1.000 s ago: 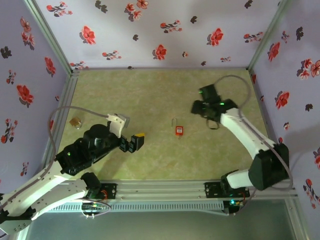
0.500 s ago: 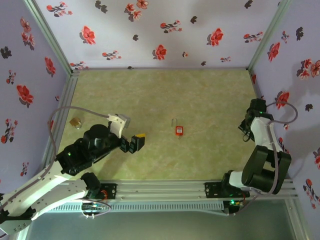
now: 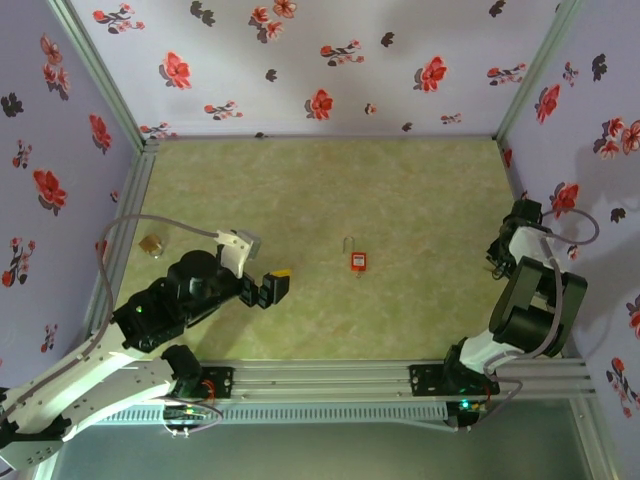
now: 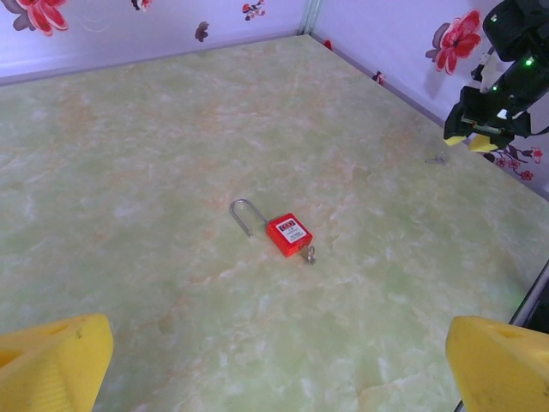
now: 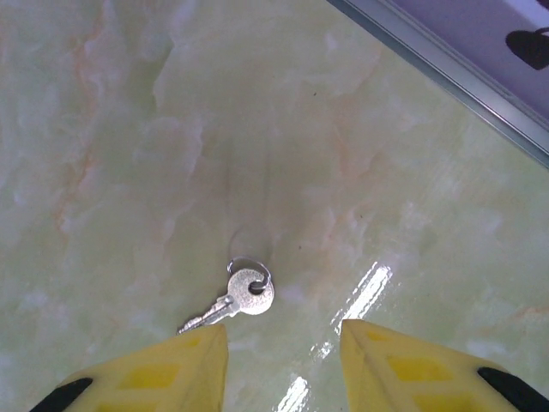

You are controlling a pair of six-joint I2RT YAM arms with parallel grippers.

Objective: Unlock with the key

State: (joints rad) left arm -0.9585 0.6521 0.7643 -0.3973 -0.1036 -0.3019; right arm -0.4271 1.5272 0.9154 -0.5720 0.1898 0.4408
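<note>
Lying flat on the green marbled counter (image 5: 129,103) near the rail at the right wall, the small silver key (image 5: 230,305) with its wire ring sits at about 11 o'clock from the gap of the right tool (image 5: 283,348). It is just ahead of the yellow fingertips (image 5: 171,369), which stand partly apart and hold nothing. The red padlock (image 4: 289,234) with its silver shackle lies mid-counter, well apart, at roughly 9 o'clock from that tool in the overhead view.

The risk, as I judge it, is that the key is thin and flush with a glossy surface. Closing tips could skate over it or flick it toward the rail, and the off-centre line makes a one-finger nudge likely.

The right arm is folded tight against the right wall, wrist tipped down. The left tool (image 3: 272,283) hovers at 8 o'clock of the padlock, spread wide and empty.
</note>
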